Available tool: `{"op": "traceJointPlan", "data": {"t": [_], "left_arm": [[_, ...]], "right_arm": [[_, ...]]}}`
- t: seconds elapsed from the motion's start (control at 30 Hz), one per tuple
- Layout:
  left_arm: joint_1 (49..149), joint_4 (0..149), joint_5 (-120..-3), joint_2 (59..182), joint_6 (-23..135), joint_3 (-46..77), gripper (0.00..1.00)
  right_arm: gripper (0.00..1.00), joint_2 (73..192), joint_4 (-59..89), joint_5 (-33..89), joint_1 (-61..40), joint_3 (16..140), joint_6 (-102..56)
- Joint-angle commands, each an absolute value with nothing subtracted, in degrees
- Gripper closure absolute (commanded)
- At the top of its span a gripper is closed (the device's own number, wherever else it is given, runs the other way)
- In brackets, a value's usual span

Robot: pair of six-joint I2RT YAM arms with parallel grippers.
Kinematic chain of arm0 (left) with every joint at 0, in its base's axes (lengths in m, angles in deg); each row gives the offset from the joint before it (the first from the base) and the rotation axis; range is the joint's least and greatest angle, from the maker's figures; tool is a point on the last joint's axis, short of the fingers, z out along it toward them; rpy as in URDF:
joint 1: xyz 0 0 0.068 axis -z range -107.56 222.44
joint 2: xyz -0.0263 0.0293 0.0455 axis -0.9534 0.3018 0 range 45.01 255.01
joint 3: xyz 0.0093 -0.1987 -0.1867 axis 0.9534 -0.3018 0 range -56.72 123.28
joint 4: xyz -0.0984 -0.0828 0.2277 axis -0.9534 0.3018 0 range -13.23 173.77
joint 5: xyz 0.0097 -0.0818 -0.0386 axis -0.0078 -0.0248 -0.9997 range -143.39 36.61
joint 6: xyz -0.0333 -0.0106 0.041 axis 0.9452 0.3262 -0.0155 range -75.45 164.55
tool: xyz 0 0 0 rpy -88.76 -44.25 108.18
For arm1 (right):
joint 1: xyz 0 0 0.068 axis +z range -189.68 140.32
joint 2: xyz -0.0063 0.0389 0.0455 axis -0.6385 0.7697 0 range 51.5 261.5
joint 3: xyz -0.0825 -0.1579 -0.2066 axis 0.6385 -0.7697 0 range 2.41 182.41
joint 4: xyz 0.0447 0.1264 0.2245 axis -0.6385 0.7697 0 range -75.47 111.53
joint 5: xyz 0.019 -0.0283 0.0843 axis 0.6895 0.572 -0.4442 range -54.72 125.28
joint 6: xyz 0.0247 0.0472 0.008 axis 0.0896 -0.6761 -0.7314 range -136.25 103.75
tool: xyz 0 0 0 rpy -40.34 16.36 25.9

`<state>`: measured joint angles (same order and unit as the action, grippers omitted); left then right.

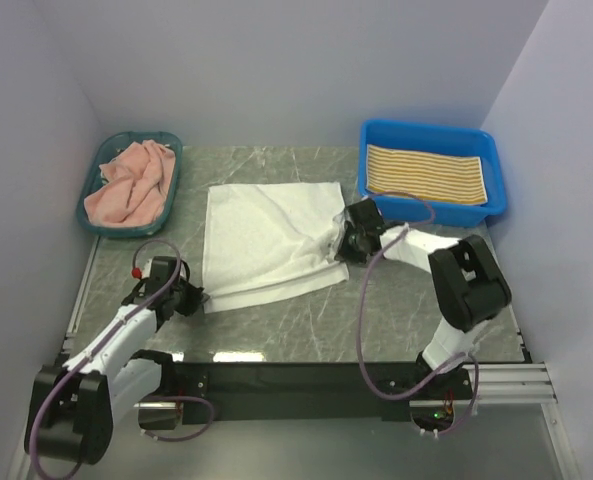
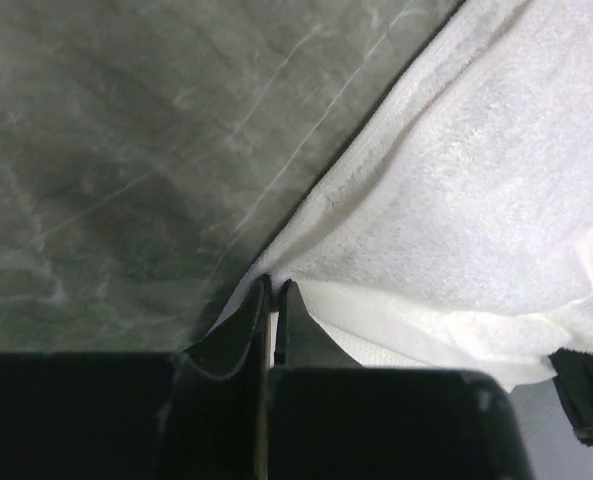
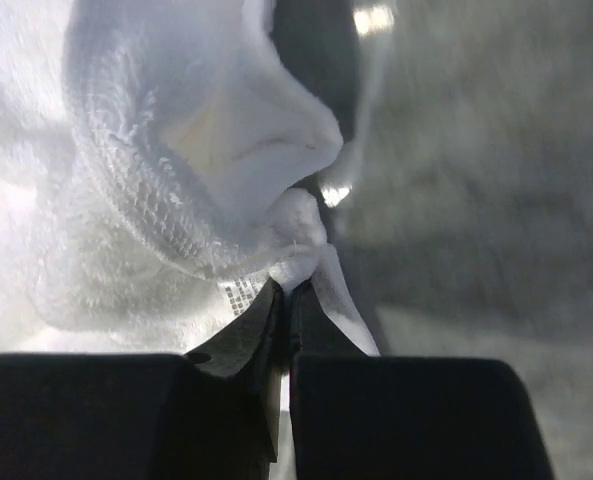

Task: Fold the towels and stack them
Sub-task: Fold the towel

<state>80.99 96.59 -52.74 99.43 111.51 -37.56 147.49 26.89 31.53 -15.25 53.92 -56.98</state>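
A white towel (image 1: 266,240) lies in the middle of the marble table, partly doubled over. My left gripper (image 1: 191,297) is shut on its near left corner; in the left wrist view the cloth (image 2: 456,200) runs out from the pinched tips (image 2: 274,285). My right gripper (image 1: 341,243) is shut on the right edge, lifted a little, with bunched white towel (image 3: 196,170) at the tips (image 3: 288,288). A salmon pink towel (image 1: 131,180) lies crumpled in the teal basket (image 1: 92,215). A folded yellow-and-white striped towel (image 1: 426,173) lies flat in the blue bin (image 1: 493,160).
The teal basket stands at the back left and the blue bin at the back right, both against the white back wall. White side walls close in the table. Bare marble (image 1: 396,320) shows in front of the towel.
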Motion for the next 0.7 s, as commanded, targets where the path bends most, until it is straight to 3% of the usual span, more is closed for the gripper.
{"op": "traceJointPlan", "data": {"t": [0.0,0.3,0.67], "left_arm": [[79.73,94.63,-51.71,105.36,110.91,-35.65,1.00],[79.73,96.46,-52.95,113.13,105.46,-22.46,1.00],[79.82,95.94,-55.49,109.53,103.70,-27.71,1.00]], "right_arm": [[1.00,152.57,29.03,35.89,-17.61,62.50,-51.94],[1.00,146.44,33.95,38.88,-21.39,62.10,-49.92],[1.00,142.99,26.85,35.46,-21.48,48.83,-53.51]]}}
